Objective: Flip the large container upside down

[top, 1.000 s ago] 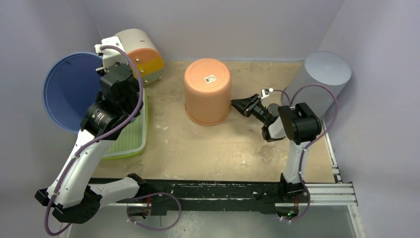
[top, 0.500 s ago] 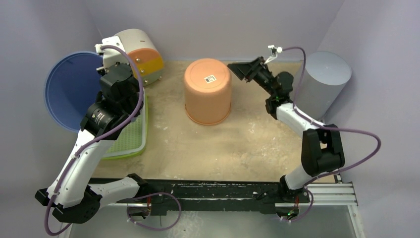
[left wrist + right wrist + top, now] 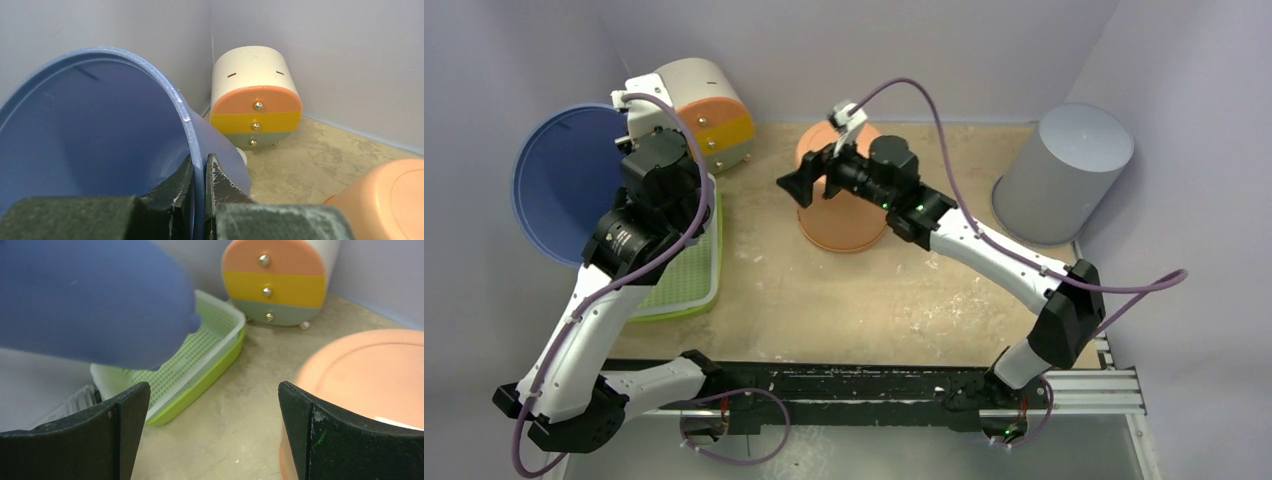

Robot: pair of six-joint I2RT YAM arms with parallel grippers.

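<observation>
- Pinching the rim of the blue container [image 3: 100,125], the left gripper [image 3: 199,167] has its jaws almost together, with one finger inside the wall and one outside.
- The blue container is the large one. It lies tilted over on its side to the left of that gripper, and from overhead its hollow faces up and out.
- Ahead of the left gripper and a little to its right, a small drawer unit [image 3: 255,100] sits in the corner. Its fronts are orange, yellow and grey.
- The right gripper [image 3: 212,407] is spread wide and holds nothing. It hovers over the bare table top [image 3: 240,405].
- Just to the right of that gripper stands an orange container [image 3: 365,370], mouth down, close to the right finger.
- Ahead and to the left of the right gripper lies a green tray [image 3: 200,355], with the blue container's outer wall above its near end.
- The drawer unit is straight ahead of the right gripper, beyond the tray.
- A grey container [image 3: 1064,170] stands mouth down, well behind the right gripper.
</observation>
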